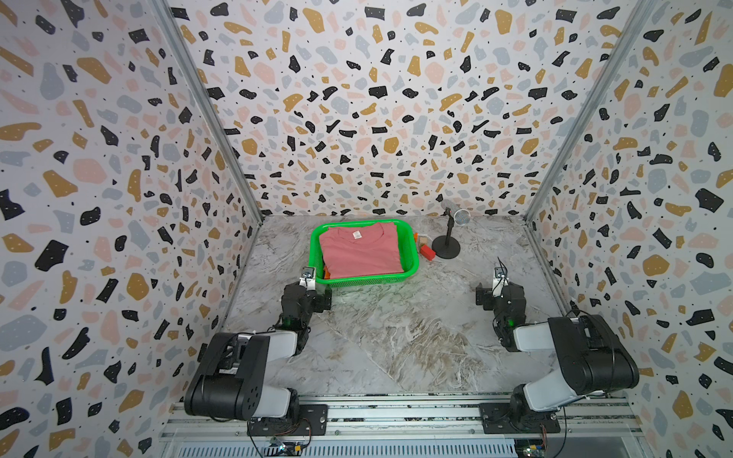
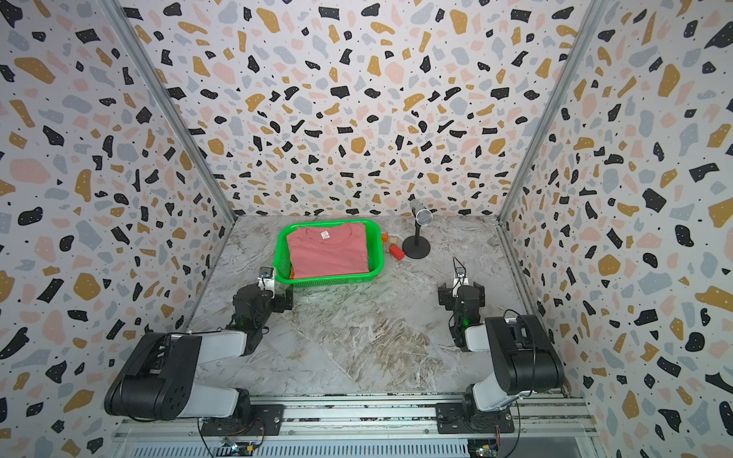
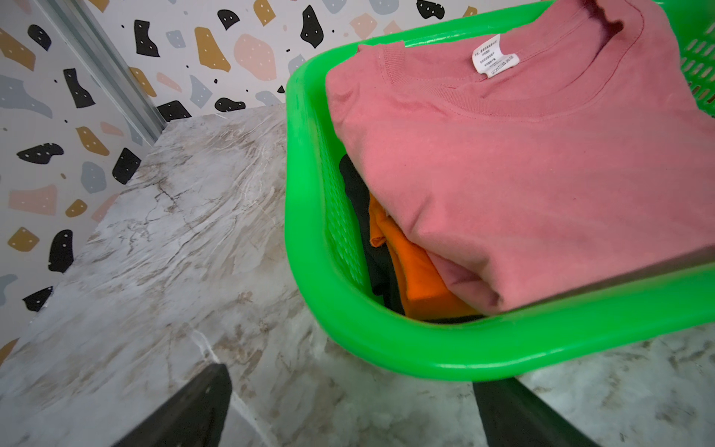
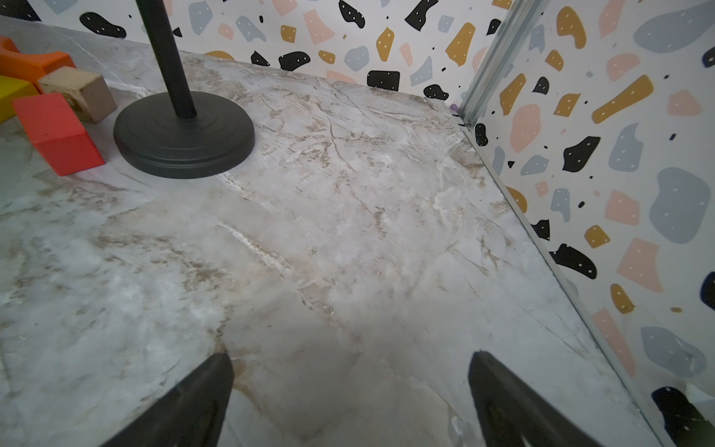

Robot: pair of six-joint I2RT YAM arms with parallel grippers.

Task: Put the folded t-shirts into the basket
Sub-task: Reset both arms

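Basket crosswise, pink t-shirt collar rearward

Black-and-grey arms with small green lights

black t-shirt mostly buried, neck label print seemingly illegible, basket cropped

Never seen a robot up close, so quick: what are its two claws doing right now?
Left gripper: open, holding nothing, near a corner of the basket.
Right gripper: open, holding nothing, over the table.
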